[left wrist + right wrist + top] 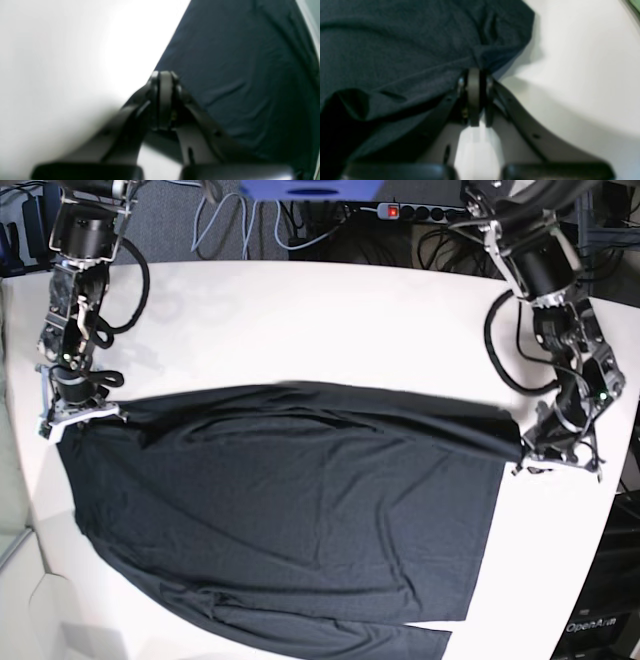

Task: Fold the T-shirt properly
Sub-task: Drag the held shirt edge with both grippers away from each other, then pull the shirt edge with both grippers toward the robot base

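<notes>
So there was exactly one T-shirt (290, 510) in the shot, plain black, spread across the one white table (300, 320) and filling most of the near half in the base view, with the bottom edge running off toward 6 o'clock. Two arms were on it, one gripper each. The right gripper (75, 417) sat at about 9 o'clock in the base view, jaws pinched together on the shirt's upper corner there; its wrist cam showed the fabric bunched right at the closed tips (473, 75), with cloth off toward 10 o'clock and bare table toward 3. The left gripper (545, 463) was over at 3 o'clock in the base view, jaws also squeezed together, right at the other top corner. On its wrist cam the tips (163, 77) met right at the cloth's edge, shirt stretching up toward 1 o'clock, white table toward 10. The top edge between the two looked pulled fairly taut. One power strip (430, 212) lay past the table at 12 o'clock.
</notes>
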You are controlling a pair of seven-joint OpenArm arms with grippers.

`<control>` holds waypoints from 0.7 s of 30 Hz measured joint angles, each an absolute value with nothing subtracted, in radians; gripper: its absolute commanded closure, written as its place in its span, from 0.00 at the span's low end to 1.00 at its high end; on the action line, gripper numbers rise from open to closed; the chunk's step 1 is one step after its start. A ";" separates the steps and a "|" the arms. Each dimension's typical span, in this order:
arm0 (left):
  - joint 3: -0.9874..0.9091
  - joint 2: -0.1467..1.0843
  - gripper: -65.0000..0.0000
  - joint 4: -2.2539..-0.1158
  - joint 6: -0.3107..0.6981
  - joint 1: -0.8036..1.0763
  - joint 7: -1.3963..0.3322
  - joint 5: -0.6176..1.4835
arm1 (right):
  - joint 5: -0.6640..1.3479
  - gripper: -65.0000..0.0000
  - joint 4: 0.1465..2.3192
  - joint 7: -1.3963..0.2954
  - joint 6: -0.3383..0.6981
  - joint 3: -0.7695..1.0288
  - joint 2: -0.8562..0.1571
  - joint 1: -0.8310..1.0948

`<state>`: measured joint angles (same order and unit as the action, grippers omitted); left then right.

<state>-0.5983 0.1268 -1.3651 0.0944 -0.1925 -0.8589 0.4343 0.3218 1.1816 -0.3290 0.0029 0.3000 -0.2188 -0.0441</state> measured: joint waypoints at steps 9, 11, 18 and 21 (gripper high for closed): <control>-0.599 0.121 1.00 -1.369 0.091 -0.250 -0.917 0.431 | 0.322 1.00 1.182 -0.329 0.003 0.300 -0.219 -0.044; -0.599 0.109 1.00 -1.370 0.090 -0.267 -0.916 0.430 | 0.321 1.00 1.182 -0.329 0.003 0.300 -0.218 -0.044; -0.599 0.100 1.00 -1.367 0.086 -0.297 -0.915 0.416 | 0.321 1.00 1.182 -0.329 0.003 0.300 -0.218 -0.044; -0.599 0.099 1.00 -1.359 0.092 -0.310 -0.913 0.362 | 0.321 1.00 1.182 -0.329 0.003 0.300 -0.219 -0.044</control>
<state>-0.5991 0.0990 -1.3594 0.0921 -0.3096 -0.9134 0.3618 0.3214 1.1816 -0.3290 0.0029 0.3000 -0.2188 -0.0441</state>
